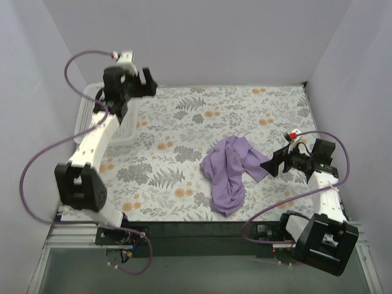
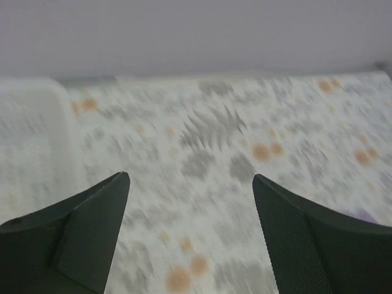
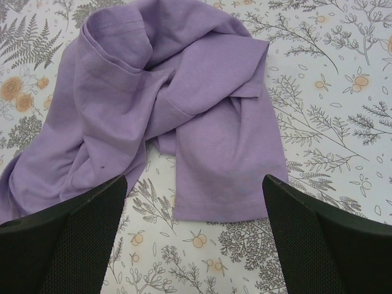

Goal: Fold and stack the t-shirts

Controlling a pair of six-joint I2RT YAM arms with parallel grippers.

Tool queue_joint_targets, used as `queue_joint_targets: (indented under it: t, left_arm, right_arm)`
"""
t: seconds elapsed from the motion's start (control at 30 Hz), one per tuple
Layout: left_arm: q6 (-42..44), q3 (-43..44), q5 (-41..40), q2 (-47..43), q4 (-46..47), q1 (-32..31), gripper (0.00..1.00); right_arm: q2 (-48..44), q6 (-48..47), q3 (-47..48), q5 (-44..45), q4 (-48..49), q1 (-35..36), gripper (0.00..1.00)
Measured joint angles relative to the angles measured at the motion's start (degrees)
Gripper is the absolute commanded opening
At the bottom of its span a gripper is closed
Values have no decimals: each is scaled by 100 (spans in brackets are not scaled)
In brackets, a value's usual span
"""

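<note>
Lavender t-shirt [image 1: 229, 171] is lying crumpled on the surface [image 1: 184, 122], right side; left fingers [image 2: 92, 226] and right fingers [image 3: 79, 233] are gaping wide, gripping nothing.

One lavender t-shirt [image 1: 229, 171], one white mesh basket [image 1: 127, 136], one floral tablecloth [image 1: 177, 122]. Two robot arms (the left arm [image 1: 92, 144], the right arm [image 1: 324, 196]) and two grippers: the left gripper [image 2: 190, 176], the right gripper [image 3: 195, 177].
</note>
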Motion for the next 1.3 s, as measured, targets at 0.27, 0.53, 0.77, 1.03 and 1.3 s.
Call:
queue_joint_targets:
  t: [0.27, 0.53, 0.77, 1.03, 1.3]
  left_arm:
    - [-2452, -5434, 2789, -3711, 916, -599, 75]
    - [-3539, -6275, 2741, -3578, 1637, -1980, 74]
    - [-4181, -6286, 2166, -3025, 2199, -2424, 68]
    - [-4623, -5949, 1578, -1683, 2649, -2793, 61]
    - [-4586, -5123, 1189, -459, 2911, -2896, 51]
  right_arm:
    - [52, -295, 0, 44, -131, 76, 97]
    - [76, -404, 0, 114, -140, 79, 97]
    - [238, -398, 0, 173, -144, 79, 97]
    - [271, -391, 0, 192, -146, 79, 97]
    - [343, -348, 2, 210, -142, 79, 90]
